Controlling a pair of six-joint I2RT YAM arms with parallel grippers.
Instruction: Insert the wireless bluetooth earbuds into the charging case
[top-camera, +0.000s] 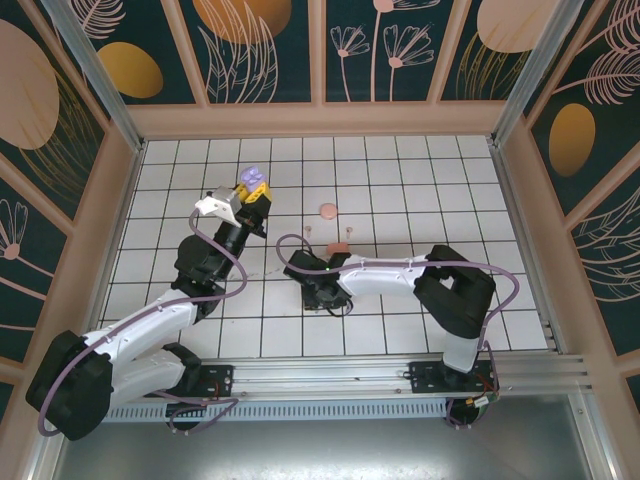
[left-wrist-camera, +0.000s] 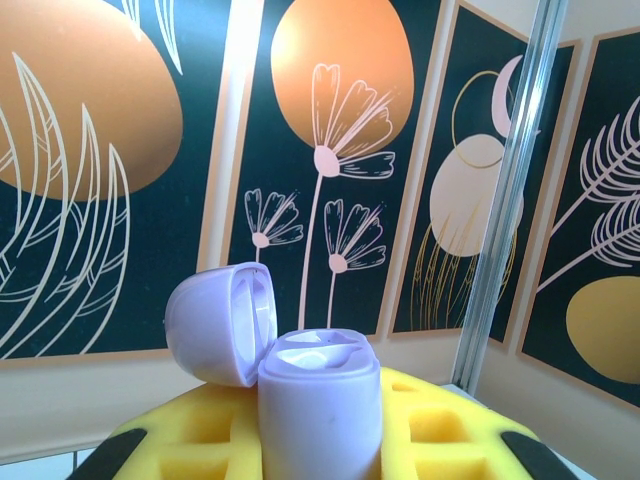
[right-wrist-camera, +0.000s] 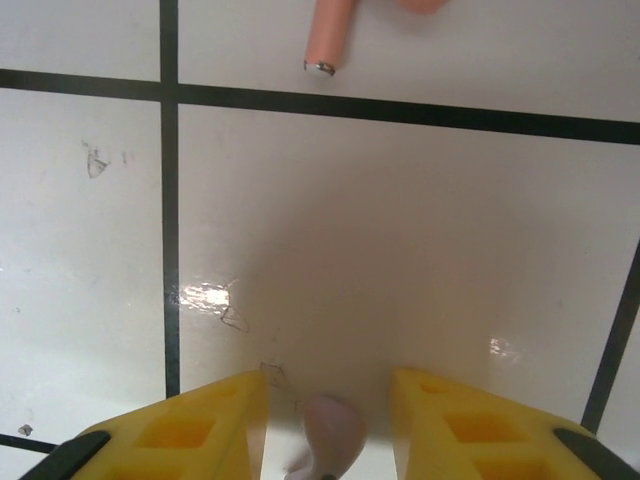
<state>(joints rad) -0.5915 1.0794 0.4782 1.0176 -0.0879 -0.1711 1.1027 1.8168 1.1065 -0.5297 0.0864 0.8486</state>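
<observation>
My left gripper (left-wrist-camera: 320, 445) is raised off the floor and shut on the lilac charging case (left-wrist-camera: 318, 405), which stands upright between the yellow pads (left-wrist-camera: 440, 430) with its lid (left-wrist-camera: 220, 320) swung open to the left. From above, the case (top-camera: 251, 174) shows at the tip of the left gripper (top-camera: 252, 190). My right gripper (right-wrist-camera: 330, 385) points down at the tiles, open. A lilac earbud (right-wrist-camera: 335, 440) lies on the tile between its fingers (right-wrist-camera: 200, 430), touching neither. A pale coral earbud stem (right-wrist-camera: 328, 35) lies on the floor ahead.
A small pink rounded piece (top-camera: 328, 210) and a coral piece (top-camera: 340, 245) lie on the white tiles beyond the right gripper (top-camera: 318, 292). Patterned walls enclose the floor (top-camera: 400, 180) on three sides.
</observation>
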